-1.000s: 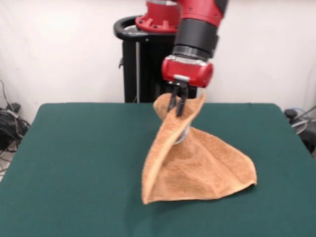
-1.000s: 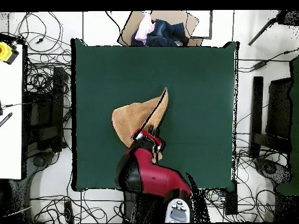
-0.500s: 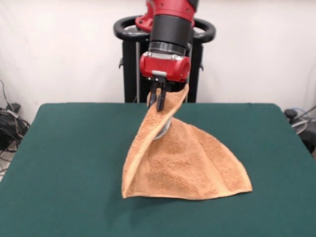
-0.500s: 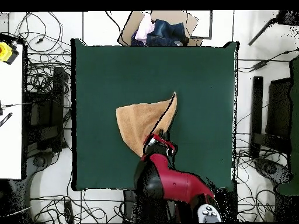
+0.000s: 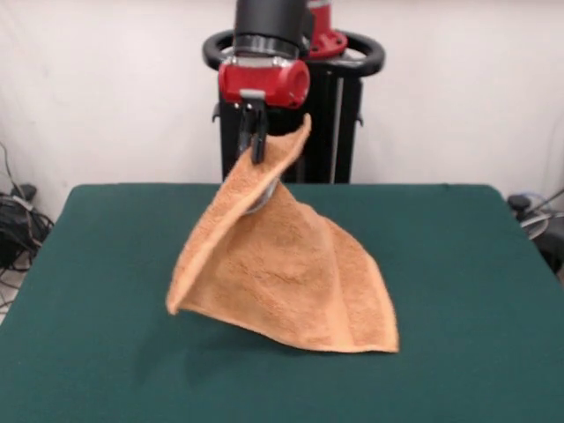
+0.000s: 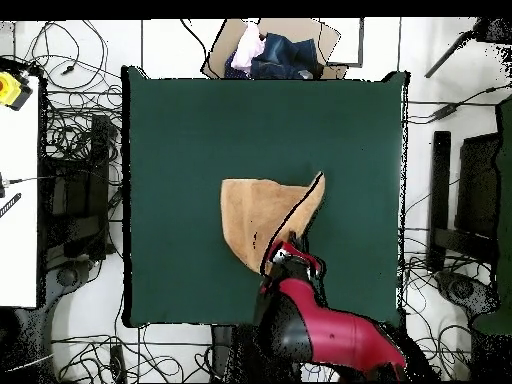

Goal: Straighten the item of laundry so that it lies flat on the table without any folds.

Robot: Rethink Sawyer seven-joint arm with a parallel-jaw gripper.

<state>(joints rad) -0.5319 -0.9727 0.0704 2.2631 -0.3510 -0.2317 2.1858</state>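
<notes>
The gripper (image 5: 256,148) was clamped shut on one upper corner of the orange-tan towel (image 5: 282,273), holding that corner high above the far part of the table (image 5: 106,264). From the pinched corner the cloth hung down and fanned out toward the camera in the front view, forming a tent-like triangle. Its long axis ran from the raised corner down to a broad lower edge. That lower edge slanted: the corner at picture left looked lifted just clear of the green top, while the corner at picture right rested on the table. A soft fold ran down the middle of the cloth.

In the overhead view the towel (image 6: 262,215) sat near the table's (image 6: 180,130) centre, with the gripper (image 6: 292,252) at its end nearest the robot's base. Beyond the table's far edge stood an open cardboard box (image 6: 330,42) with bundled cloth (image 6: 268,52) in it
</notes>
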